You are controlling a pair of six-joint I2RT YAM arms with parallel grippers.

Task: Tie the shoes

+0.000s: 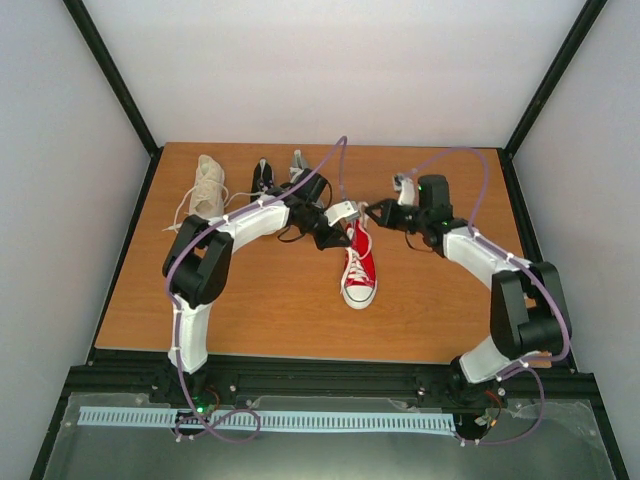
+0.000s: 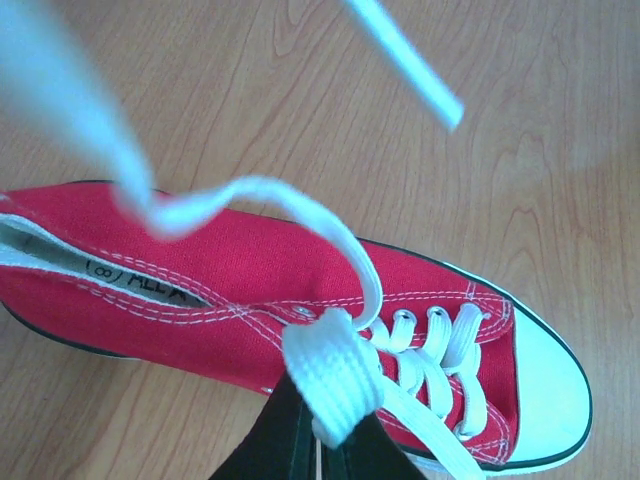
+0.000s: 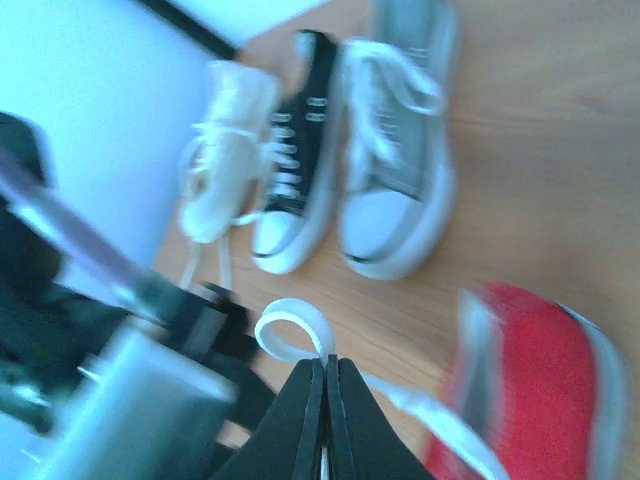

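Note:
The red shoe lies mid-table, toe towards the near edge, and also shows in the left wrist view and the right wrist view. My left gripper is above the shoe's opening. It is shut on a folded loop of the shoe's white lace. My right gripper is just right of the left one. It is shut on another loop of white lace. The cream high-top, black shoe and grey shoe stand at the back; my left arm partly hides the grey one.
The three other shoes show in the right wrist view: cream, black, grey. The cream shoe's loose laces trail to the left. My left arm sits close beside the right gripper. Black frame posts stand at the table corners.

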